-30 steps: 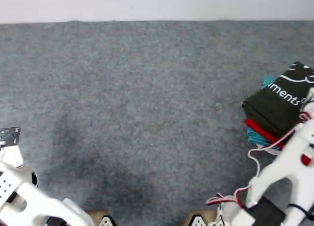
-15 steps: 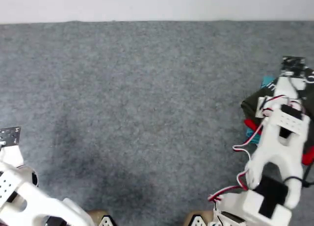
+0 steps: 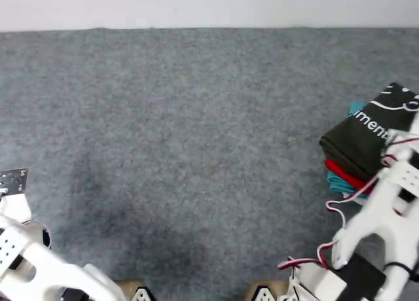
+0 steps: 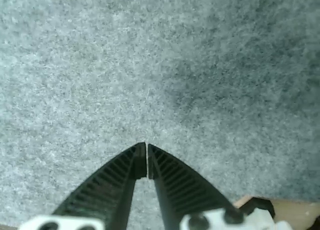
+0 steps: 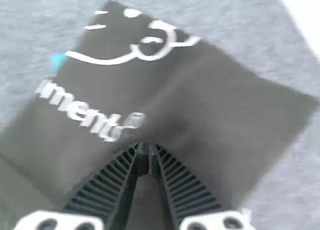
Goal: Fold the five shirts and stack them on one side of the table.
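High view looks down on a grey felt counter [image 3: 196, 118] with a pale wall [image 3: 196, 6] along its far edge. A stack [image 3: 353, 163] of folded shirts sits at the right edge of the counter. A dark shirt [image 3: 363, 141] with white print lies on top. A red shirt [image 3: 347, 175] shows just under its near edge, and a teal shirt [image 3: 337, 182] peeks out below that, with another teal corner at the far side. How many shirts lie in the stack cannot be told.

The white right arm [image 3: 386, 209] rises from the near right corner and leans over the near side of the stack, with red and white cables [image 3: 340, 212] hanging off it. The white left arm [image 3: 26, 255] sits low in the near left corner, well apart from the shirts.

Right wrist view: the right jaws are clenched, tips meeting with nothing between them, over the middle of the dark shirt [image 5: 200, 105]. Whether they touch the cloth cannot be told.

Left wrist view: the left jaws are also clenched and hold nothing, above bare counter [image 4: 150, 65], beside a tan wooden piece [image 4: 295, 210].
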Controlling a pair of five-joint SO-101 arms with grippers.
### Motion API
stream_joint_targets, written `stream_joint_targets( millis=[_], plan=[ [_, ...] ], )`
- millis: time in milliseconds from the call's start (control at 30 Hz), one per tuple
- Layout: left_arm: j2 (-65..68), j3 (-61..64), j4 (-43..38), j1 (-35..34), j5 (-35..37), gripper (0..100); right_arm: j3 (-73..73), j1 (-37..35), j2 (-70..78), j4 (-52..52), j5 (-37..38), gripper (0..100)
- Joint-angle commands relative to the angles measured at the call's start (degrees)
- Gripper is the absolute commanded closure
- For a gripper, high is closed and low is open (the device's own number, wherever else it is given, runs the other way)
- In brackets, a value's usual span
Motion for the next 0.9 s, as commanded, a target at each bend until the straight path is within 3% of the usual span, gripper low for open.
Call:
stream_joint_targets(
  millis=[0, 200, 400, 633, 867],
  plan=[
    [-1.7, -0.3, -0.8, -0.1, -0.6, 98, -2.2, 3.9, 2.2, -5.8, 2.5, 98.5],
    [-1.7, -0.3, -0.8, -0.1, -0.6, 98, -3.3, 6.1, 11.0, -11.1, 3.6, 98.5],
    [-1.8, -1.3, 0.0, -0.1, -0.6, 98, -6.0, 4.7, 0.0, -3.7, 3.5, 98.5],
    [-3.3, -8.6, 9.2, 3.0, 0.1, 98, -5.7, -0.9, -11.2, 9.9, 3.5, 98.5],
    [-17.3, -10.0, 10.3, 14.9, 19.0, 98, -5.7, -7.4, -17.5, 24.7, 3.4, 98.5]
  ],
)
